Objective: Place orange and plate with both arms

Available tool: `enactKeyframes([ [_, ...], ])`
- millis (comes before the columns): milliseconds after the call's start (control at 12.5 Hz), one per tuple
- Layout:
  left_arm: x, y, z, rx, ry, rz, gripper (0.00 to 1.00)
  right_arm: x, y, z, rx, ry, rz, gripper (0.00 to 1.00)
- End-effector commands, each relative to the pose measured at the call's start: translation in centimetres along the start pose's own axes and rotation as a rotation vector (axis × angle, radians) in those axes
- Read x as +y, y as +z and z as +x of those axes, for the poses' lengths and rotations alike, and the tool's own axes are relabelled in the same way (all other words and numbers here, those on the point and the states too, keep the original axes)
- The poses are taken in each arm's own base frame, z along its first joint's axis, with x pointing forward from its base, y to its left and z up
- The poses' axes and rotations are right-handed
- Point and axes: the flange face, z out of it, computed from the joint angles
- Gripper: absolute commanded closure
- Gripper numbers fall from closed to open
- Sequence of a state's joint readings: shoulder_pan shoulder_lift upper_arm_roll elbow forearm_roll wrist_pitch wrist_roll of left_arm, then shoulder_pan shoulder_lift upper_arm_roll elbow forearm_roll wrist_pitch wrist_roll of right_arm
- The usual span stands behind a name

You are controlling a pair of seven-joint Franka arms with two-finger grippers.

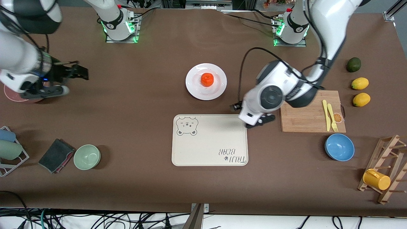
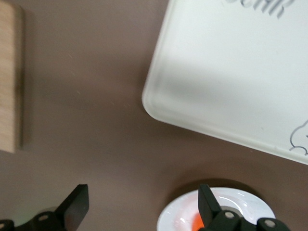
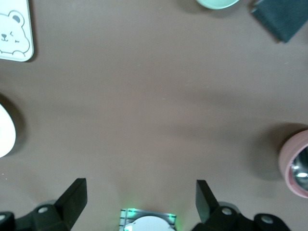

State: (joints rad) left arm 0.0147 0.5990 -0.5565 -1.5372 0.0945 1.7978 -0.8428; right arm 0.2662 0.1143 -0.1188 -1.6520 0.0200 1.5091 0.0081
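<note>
We saw a brown-covered table with a round white shallow plate lying near its middle, and a small bright red-orange orange sitting in the centre of that plate. Just nearer to the front camera than the plate lay a cream rectangular tray printed with a bear face and lettering, with nothing on it. The left gripper hung over the bare table beside the tray's corner, between the tray and a rectangular wooden cutting board; its two black fingers stood wide apart and held nothing, and in the left wrist view we could make out the plate and a sliver of the orange past one fingertip. The right gripper was over bare table toward the right arm's end, well apart from the plate, its fingers also spread wide and empty. Beside it sat a round pink dish. On the cutting board lay a yellow plastic knife and fork. Toward the left arm's end we saw two yellow lemons, a dark green fruit, a blue bowl and a yellow mug on a wooden rack. A pale green bowl and a folded dark cloth lay toward the right arm's end.
</note>
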Motion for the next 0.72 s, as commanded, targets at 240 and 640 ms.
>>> enactKeyframes([
  [240,-16.0,-4.7,8.9,0.027,0.209,0.025,0.00,-8.0,7.6,6.1,-0.066,0.173,0.295,0.00],
  [640,-24.2,-9.9,9.0,0.039,0.286,0.046,0.00,-12.2,14.9,9.4,-0.146,0.205,0.730,0.00],
])
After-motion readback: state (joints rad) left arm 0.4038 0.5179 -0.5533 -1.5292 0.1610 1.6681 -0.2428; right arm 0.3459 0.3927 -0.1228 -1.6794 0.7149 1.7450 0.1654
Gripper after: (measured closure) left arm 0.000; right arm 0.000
